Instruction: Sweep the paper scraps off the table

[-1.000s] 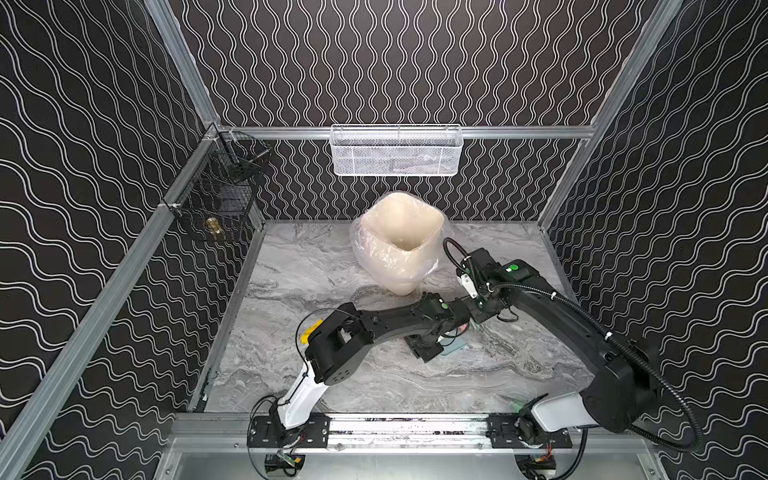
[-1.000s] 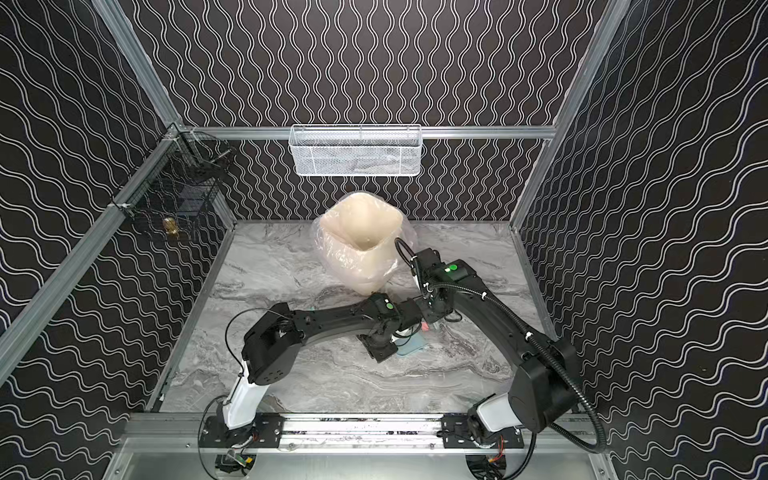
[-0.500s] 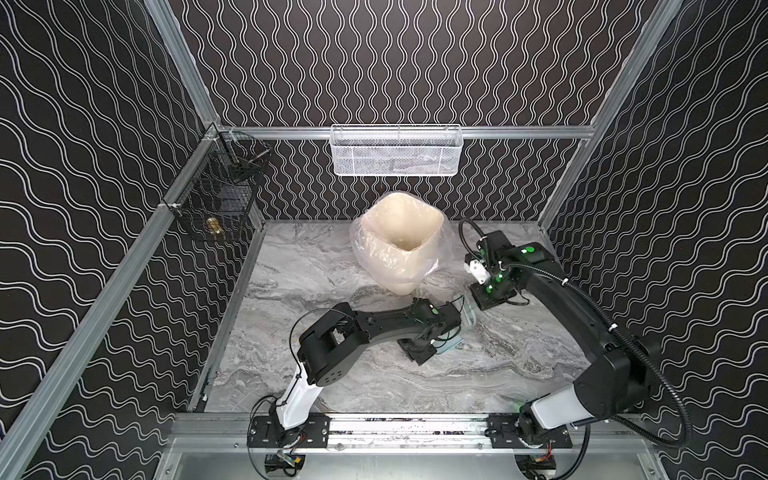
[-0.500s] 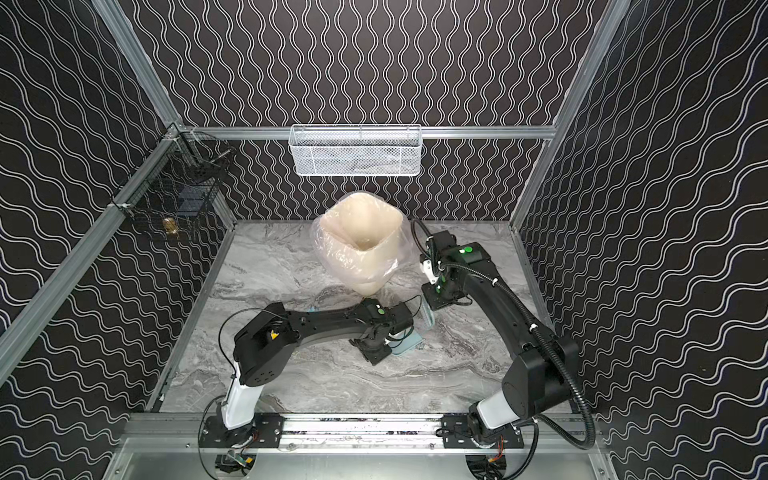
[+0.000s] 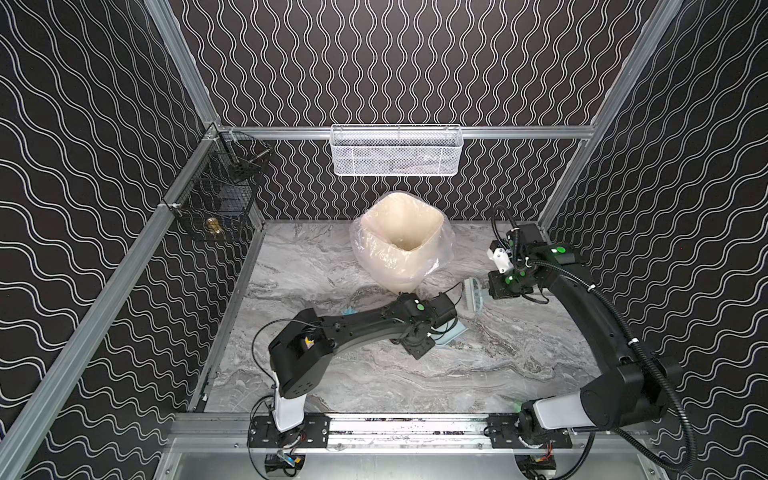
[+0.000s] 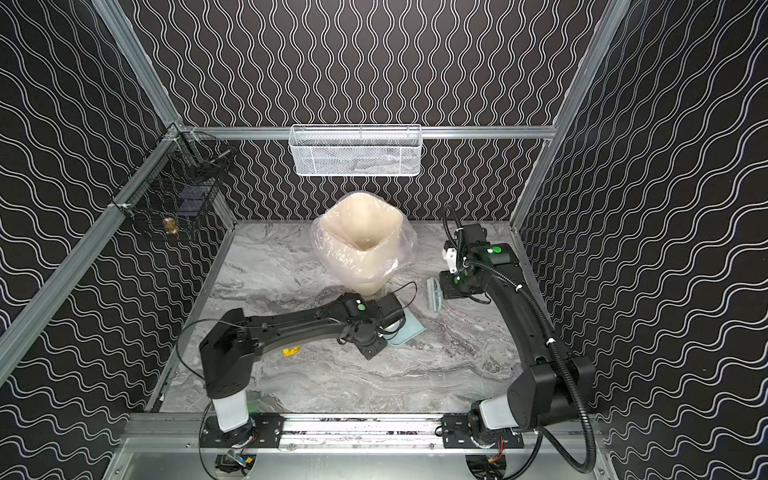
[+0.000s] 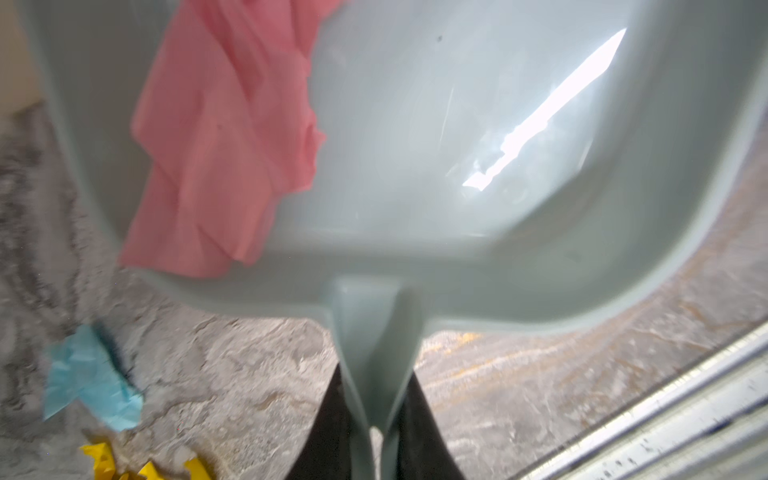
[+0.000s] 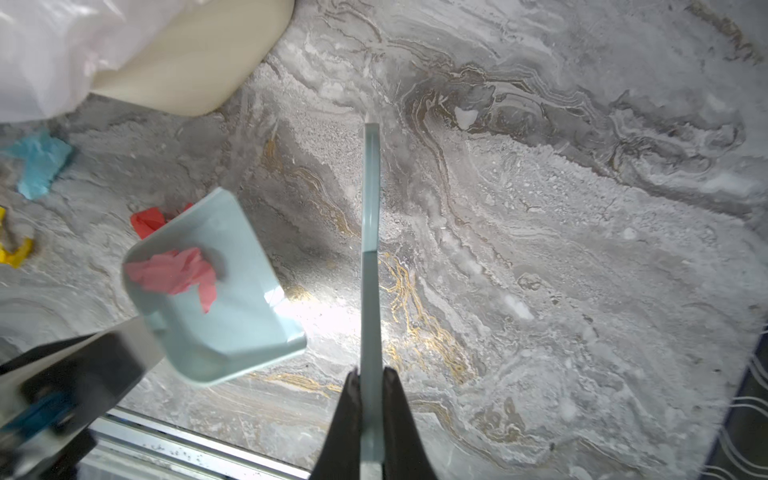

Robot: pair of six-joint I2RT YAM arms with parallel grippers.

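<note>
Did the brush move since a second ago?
Yes. The brush moved back and a little right, away from the front rail, now level with the bin's bottom.

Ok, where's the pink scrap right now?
In the right wrist view the pink scrap lies inside the dustpan, held by the left gripper mid-table, near the bin.

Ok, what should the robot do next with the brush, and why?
Probably keep the brush clear while the left gripper empties the lifted dustpan into the bin, and sweep the red scrap in later. Only the pink scrap is inside; the blue scrap and yellow scrap also lie on the table.
</note>
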